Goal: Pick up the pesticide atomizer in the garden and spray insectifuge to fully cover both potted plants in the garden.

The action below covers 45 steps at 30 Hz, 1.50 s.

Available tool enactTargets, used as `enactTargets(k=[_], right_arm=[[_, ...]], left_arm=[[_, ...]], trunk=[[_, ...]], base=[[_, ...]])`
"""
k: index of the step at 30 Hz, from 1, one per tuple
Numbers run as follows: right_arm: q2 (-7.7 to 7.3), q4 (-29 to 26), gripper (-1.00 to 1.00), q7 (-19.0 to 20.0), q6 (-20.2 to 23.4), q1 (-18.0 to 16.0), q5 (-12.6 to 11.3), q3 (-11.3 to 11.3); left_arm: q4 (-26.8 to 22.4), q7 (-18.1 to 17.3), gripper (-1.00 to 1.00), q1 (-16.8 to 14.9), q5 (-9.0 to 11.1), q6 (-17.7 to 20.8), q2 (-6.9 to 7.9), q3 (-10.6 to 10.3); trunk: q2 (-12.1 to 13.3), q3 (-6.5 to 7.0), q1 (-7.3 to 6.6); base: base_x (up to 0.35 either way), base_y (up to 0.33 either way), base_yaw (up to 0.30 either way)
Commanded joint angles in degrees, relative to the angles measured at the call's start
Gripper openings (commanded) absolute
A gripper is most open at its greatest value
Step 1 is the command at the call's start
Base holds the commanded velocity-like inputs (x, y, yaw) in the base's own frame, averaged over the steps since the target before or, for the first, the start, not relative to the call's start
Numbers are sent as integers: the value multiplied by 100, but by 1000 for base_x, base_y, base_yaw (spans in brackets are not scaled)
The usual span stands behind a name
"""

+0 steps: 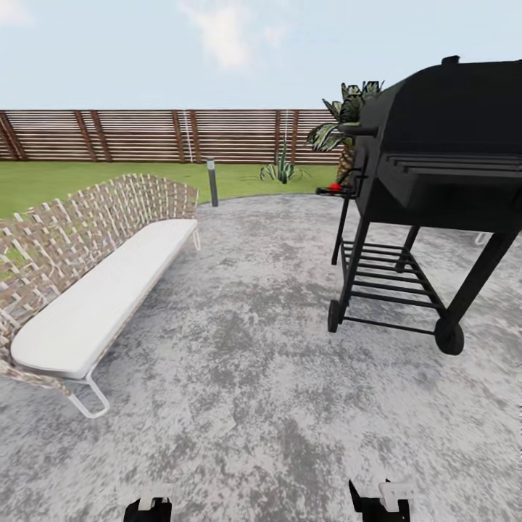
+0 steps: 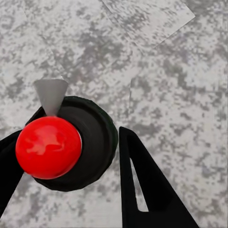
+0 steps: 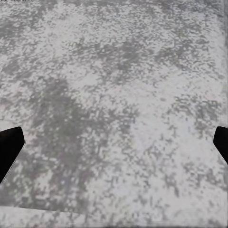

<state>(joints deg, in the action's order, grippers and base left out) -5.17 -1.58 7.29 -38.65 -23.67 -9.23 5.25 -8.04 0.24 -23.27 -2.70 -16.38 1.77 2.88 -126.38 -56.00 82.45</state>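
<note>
Left claw (image 2: 71, 190) holds the pesticide atomizer; right claw (image 3: 114, 142) gapes, holding nothing.

This is a home back garden, rendered in a simulator. A round grey stone patio (image 1: 254, 362) covers the foreground, edged by a green lawn (image 1: 65, 177) and closed off by a brown slatted wooden fence (image 1: 145, 135) under open sky. A woven outdoor sofa with a white cushion (image 1: 101, 290) stands on the patio opposite a black wheeled barbecue grill (image 1: 435, 159). A low bollard light (image 1: 212, 181), a spiky agave (image 1: 281, 170) and a palm (image 1: 341, 123) stand near the fence.
</note>
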Motion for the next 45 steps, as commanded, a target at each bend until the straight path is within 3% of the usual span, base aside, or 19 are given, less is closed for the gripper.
enactTargets(k=[1, 14, 23, 33, 45], right_arm=[[-1, 8, 100, 28, -20, -6, -62, 46], [0, 7, 100, 69, -23, -6, -60, 58], [7, 8, 100, 51, -25, -6, -53, 57], [-1, 8, 100, 53, -22, -6, -53, 55], [-10, 8, 100, 36, -20, -6, -53, 50]], left_arm=[[4, 3, -100, -2, -29, -21, -1, 30], [4, 3, -100, -2, -20, -15, -1, 37], [4, 3, -100, -2, -20, -14, -1, 37], [4, 3, -100, -2, -21, -14, -1, 35], [4, 3, -100, -2, -29, -14, -1, 34]], trunk=[[-2, -5, 0], [-2, -5, 0], [-2, -5, 0], [-2, -16, 0], [-2, -16, 0]], base=[[98, 305, -269], [155, 282, -43], [272, 188, 209], [109, 19, 145], [319, 0, 1]])
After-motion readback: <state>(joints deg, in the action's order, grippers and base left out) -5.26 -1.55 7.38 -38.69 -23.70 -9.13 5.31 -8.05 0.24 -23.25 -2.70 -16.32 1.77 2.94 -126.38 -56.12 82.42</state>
